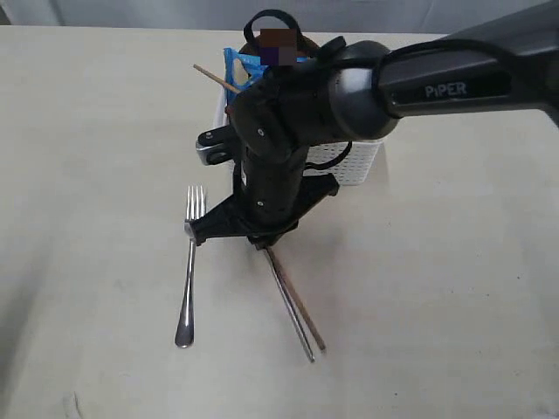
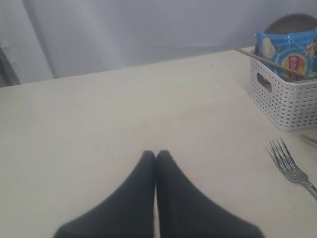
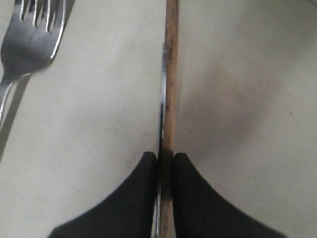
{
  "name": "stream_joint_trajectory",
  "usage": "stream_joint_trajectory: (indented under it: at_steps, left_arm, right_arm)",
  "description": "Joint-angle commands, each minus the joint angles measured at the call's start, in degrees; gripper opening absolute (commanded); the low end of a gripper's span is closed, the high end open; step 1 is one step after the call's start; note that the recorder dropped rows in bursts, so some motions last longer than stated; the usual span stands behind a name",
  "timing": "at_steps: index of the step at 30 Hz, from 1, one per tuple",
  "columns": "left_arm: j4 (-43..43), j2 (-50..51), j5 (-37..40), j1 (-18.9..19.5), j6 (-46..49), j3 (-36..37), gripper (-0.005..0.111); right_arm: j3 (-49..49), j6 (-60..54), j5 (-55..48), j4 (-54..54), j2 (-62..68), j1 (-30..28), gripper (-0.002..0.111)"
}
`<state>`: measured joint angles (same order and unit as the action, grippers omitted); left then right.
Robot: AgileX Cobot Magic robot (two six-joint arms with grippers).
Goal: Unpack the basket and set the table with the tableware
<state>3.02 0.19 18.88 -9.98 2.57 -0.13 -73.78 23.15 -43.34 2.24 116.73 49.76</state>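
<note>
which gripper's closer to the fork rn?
Right. The right gripper, shut on the knife and chopstick, sits just beside the fork. The left gripper is outside the exterior view, with the fork well away from it.

- The table [image 1: 454, 288] is a wide, pale cream top with faint wood grain and a few small dark specks. It fills nearly the whole exterior view.
- Beyond its far edge stands a pale grey-white backdrop [image 2: 124, 29], smooth, with soft vertical shading. Whether it is wall or curtain cannot be told.
- A dark slanted strip [image 2: 4, 67] crosses the edge of the backdrop in the left wrist view.
- The light is soft and even, leaving only blurred, pale shadows on the table.
</note>
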Motion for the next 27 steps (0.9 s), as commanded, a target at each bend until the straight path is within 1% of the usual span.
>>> stream_joint_trajectory:
  at_steps: [1, 3, 6, 8, 9, 13, 18, 21, 23, 25, 26, 27]
  left_arm:
    - [-0.1, -0.2, -0.4, 0.1, 0.0, 0.1, 0.0]
    - [-0.1, -0.2, -0.4, 0.1, 0.0, 0.1, 0.0]
    - [-0.1, -0.2, -0.4, 0.1, 0.0, 0.1, 0.0]
    - [-0.1, -0.2, -0.4, 0.1, 0.0, 0.1, 0.0]
    - [-0.1, -0.2, -0.4, 0.1, 0.0, 0.1, 0.0]
    - [-0.1, -0.2, -0.4, 0.1, 0.0, 0.1, 0.0]
    - [-0.1, -0.2, -0.4, 0.1, 0.0, 0.1, 0.0]
    - [-0.1, -0.2, -0.4, 0.1, 0.0, 0.1, 0.0]
    - [-0.1, -0.2, -0.4, 0.1, 0.0, 0.1, 0.0]
    - [-0.1, -0.2, -0.4, 0.1, 0.0, 0.1, 0.0]
    - [-0.1, -0.2, -0.4, 0.1, 0.0, 0.1, 0.0]
    - [-0.1, -0.2, -0.4, 0.1, 0.0, 0.1, 0.0]
  right_arm:
    - [-0.1, 0.2, 0.7, 2.8, 0.1, -0.3, 0.0]
    - [-0.1, 0.2, 0.7, 3.4, 0.1, -0.3, 0.008]
    - [-0.1, 0.2, 0.7, 3.5, 0.1, -0.3, 0.03]
    - [-0.1, 0.2, 0.7, 4.1, 0.1, -0.3, 0.041]
    - [-0.1, 0.5, 0.5, 4.6, 0.1, -0.3, 0.044]
    - [-1.9, 1.0, -3.0, 6.6, -0.2, -0.3, 0.043]
    - [-7.5, -1.0, -13.8, 6.9, -1.8, -0.3, 0.044]
    - [-7.7, -5.0, -18.8, 4.6, -3.4, -0.3, 0.044]
    - [-6.2, -8.2, -20.5, 1.2, -4.5, -0.3, 0.044]
    - [-1.7, -11.8, -19.6, -2.2, -6.6, -0.2, 0.044]
    - [2.3, -13.1, -16.6, -3.5, -7.5, 0.6, 0.044]
    - [3.8, -13.2, -14.4, -3.5, -7.9, 1.1, 0.044]
